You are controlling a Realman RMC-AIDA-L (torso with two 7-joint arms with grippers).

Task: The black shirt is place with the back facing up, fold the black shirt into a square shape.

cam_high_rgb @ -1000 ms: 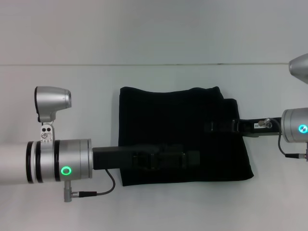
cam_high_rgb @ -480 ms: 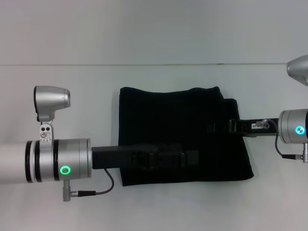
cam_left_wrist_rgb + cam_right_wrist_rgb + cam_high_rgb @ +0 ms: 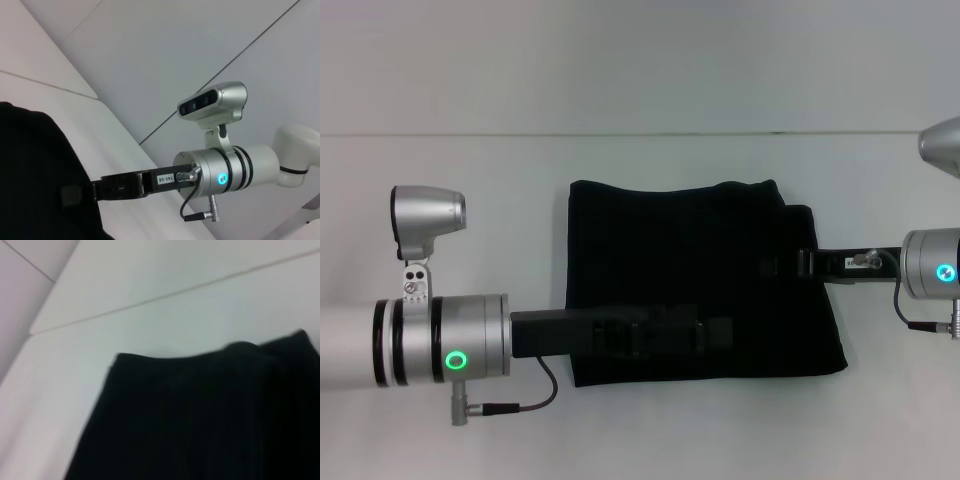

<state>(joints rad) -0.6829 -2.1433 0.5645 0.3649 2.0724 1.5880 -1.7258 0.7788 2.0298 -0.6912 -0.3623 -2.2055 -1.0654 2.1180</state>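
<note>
The black shirt (image 3: 695,280) lies on the white table (image 3: 620,170) as a folded, roughly square block, plain black side up. My left gripper (image 3: 720,332) reaches in from the left and sits over the shirt's near half. My right gripper (image 3: 770,265) comes in from the right and sits over the shirt's right edge. Both grippers are black against the black cloth. The left wrist view shows the shirt (image 3: 35,175) with the right arm's gripper (image 3: 75,195) at its edge. The right wrist view shows the shirt's (image 3: 200,420) far-left corner.
A seam runs across the white table behind the shirt. The silver forearm of the left arm (image 3: 440,340) lies over the table's left side. The right arm's wrist (image 3: 930,265) is at the right border.
The right gripper has been closing over the shirt's edge. The left arm has hardly moved. The shirt has kept its shape.
</note>
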